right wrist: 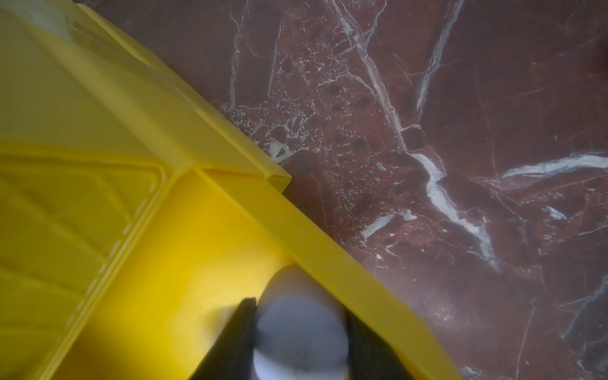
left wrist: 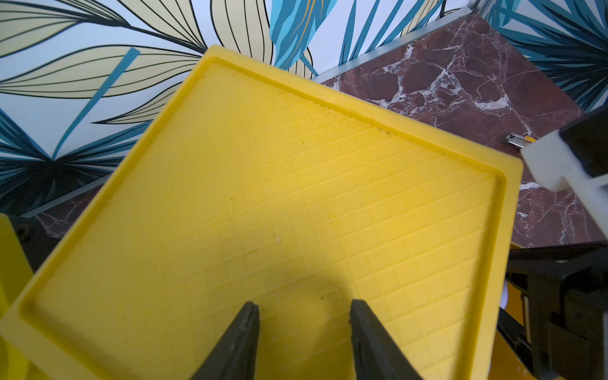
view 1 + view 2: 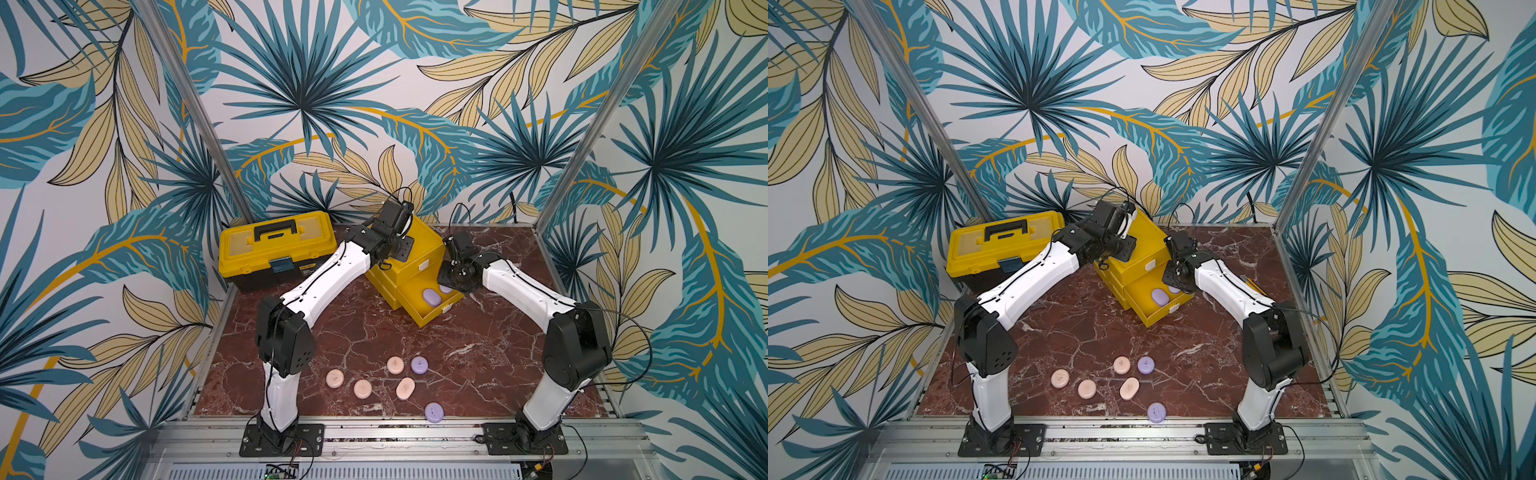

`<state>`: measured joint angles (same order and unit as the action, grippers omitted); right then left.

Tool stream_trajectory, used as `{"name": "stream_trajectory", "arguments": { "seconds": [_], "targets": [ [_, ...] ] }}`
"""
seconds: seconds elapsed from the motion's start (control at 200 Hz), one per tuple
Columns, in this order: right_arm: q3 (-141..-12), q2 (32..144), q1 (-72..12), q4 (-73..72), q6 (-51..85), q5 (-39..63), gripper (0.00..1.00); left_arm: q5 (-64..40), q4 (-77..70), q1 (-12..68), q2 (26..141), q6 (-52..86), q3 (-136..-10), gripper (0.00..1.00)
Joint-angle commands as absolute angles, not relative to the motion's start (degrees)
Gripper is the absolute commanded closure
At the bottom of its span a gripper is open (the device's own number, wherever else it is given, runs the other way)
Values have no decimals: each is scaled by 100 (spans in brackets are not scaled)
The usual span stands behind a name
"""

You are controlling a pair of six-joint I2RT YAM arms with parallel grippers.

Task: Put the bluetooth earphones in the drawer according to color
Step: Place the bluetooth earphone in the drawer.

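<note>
Nearest us, by the worktop's [image 3: 478, 365] front edge, lies a lilac earphone case [image 3: 434, 412]. Just behind it we see four pink cases [image 3: 362, 389] and a second lilac case [image 3: 419, 365]. Toward the rear middle stands the yellow chest [image 3: 426, 245], its bottom drawer [image 3: 428, 319] pulled open with a stored lilac case [image 3: 431, 297] inside. In the drawer corner beside the chest front, the right pincer [image 1: 299, 309] is clamped on a held lilac case [image 1: 301, 339]. The left pincer [image 2: 304, 329] hovers over the chest top, fingers apart and empty. A yellow toolbox [image 3: 276, 249] sits at the rear left corner.
</note>
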<state>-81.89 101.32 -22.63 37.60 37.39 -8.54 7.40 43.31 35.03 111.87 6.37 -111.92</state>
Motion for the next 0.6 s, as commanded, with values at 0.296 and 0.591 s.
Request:
{"name": "stream_trajectory", "arguments": {
  "seconds": [0.296,0.591],
  "targets": [
    [-8363,10341,-2188,3894,3622,-854,45,651,4395,3472,11030,570,-11243,51],
    [-8386,9760,-2197,4029,3547,-709,39,650,4416,3472,11019,571,-11242,51]
  ]
}}
